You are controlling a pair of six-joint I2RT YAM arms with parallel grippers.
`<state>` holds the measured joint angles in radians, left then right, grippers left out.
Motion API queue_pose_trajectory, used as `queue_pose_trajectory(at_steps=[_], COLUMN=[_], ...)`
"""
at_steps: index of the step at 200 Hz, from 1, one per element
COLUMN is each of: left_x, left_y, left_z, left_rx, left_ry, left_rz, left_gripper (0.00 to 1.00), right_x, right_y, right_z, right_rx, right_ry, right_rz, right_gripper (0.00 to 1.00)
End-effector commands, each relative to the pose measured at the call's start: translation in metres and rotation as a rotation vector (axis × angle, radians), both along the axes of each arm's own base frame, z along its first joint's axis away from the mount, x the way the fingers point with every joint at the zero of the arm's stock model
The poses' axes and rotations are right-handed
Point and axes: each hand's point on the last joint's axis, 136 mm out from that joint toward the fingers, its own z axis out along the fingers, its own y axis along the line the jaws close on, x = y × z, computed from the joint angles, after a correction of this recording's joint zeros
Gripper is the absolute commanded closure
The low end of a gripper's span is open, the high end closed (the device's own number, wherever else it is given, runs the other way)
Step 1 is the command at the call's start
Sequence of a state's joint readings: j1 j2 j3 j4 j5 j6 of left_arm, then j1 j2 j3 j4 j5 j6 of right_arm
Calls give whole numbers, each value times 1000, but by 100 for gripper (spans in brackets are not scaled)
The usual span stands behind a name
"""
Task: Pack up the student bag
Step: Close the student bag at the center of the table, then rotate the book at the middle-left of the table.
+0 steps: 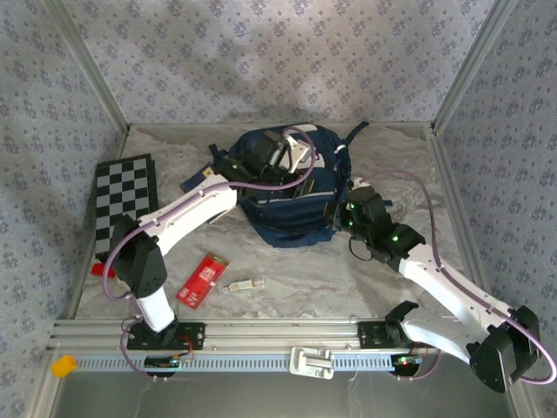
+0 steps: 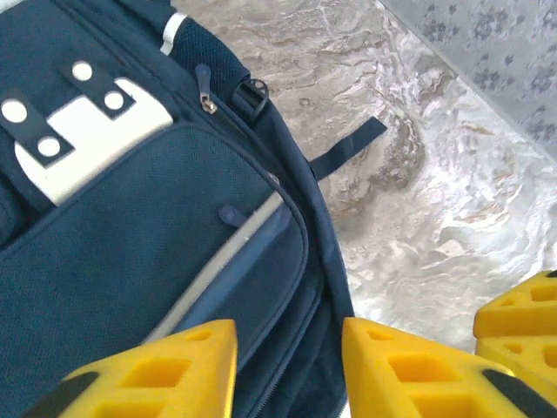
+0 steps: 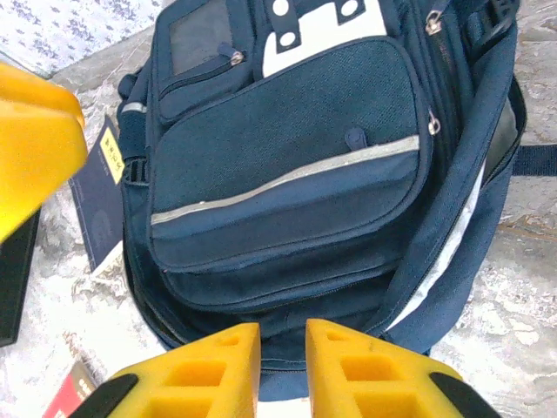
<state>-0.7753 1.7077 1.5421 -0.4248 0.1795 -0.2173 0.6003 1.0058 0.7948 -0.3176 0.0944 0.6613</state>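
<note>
**Student bag and the two pincers, overhead and wrist views.** The student bag (image 1: 287, 218) is laid front-up on the marbled table (image 1: 400, 144), toward the far side and near the middle. The left gripper (image 2: 289, 370) is positioned above the bag's front pocket (image 2: 148, 252), close to the bag's side edge. Its yellow fingers (image 2: 165, 374) are set apart, bag fabric is seen through the gap, and nothing is clamped. The right gripper (image 3: 283, 366) is positioned at the bag's lower edge, below the pale stripe (image 3: 278, 178) and the white patch (image 3: 322, 35). Its fingers are parted by a narrow gap, and no grip on the fabric can be made out. Seen from overhead, the left wrist is placed over the bag and the right wrist just beside it.
</note>
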Motion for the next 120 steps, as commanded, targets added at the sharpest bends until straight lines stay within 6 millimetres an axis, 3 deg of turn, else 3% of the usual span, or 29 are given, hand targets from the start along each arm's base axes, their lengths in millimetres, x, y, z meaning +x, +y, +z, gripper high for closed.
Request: queue_pose_trajectory(at_steps=[1,25,68,92,96,120], left_x=[-6,4,38,53,56,63], left_y=[22,71,177,220,226,258], left_z=[38,26,-27,-52,-56,-79], left_rx=[-122,-77,30,32,32,15], left_ry=[-5,2,135,216,227,308], left_rz=[61,202,517,660,679,791], left_gripper=[59,54,49,47,47,45], right_x=[-3,2,11,13,16,18], right_y=[11,42,113,158,170,213], right_z=[4,-4,-17,-32,-23,-34], right_rx=[-8,2,-52,-84,-79,-102], right_ry=[40,88,121,140,115,133], right_rz=[64,147,261,324,348,436], right_gripper=[76,72,66,65,65,63])
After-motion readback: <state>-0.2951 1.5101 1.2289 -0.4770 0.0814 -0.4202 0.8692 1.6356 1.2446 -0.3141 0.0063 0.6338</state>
